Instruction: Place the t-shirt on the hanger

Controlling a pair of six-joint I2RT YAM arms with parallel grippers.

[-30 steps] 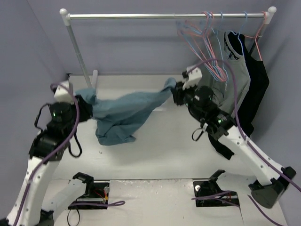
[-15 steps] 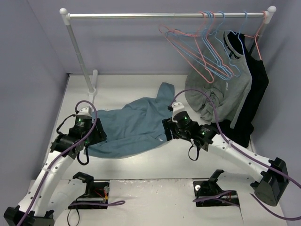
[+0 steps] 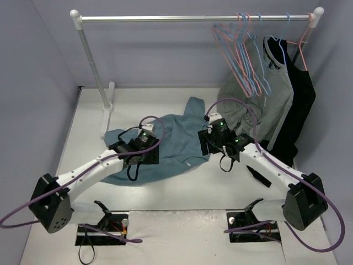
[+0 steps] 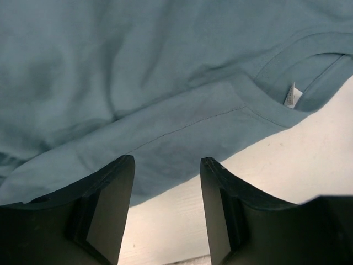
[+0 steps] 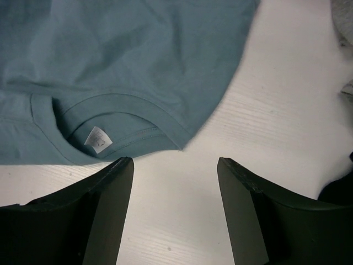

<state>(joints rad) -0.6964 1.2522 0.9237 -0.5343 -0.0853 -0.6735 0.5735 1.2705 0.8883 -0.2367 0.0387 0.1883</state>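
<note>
The teal-blue t-shirt (image 3: 171,141) lies spread on the white table, held by neither gripper. The right wrist view shows its collar and white neck tag (image 5: 97,139). My left gripper (image 3: 148,152) hovers over the shirt's near edge. In its wrist view the left gripper (image 4: 167,179) is open over the shirt's edge, with only cloth and bare table in its gap. My right gripper (image 3: 205,144) stands at the shirt's right edge. There too the right gripper (image 5: 175,168) is open over bare table, just below the collar. A salmon-pink hanger (image 3: 237,52) hangs on the rail among light-blue ones.
A clothes rail (image 3: 193,18) spans the back, its post (image 3: 96,66) at the left. A grey shirt (image 3: 273,99) and a black garment (image 3: 300,94) hang at its right end, reaching down to the table beside my right arm.
Both grippers have opened and let go of the t-shirt, which dropped from stretched in the air to flat on the table. Both arms came down, the left one also inward toward the collar.
</note>
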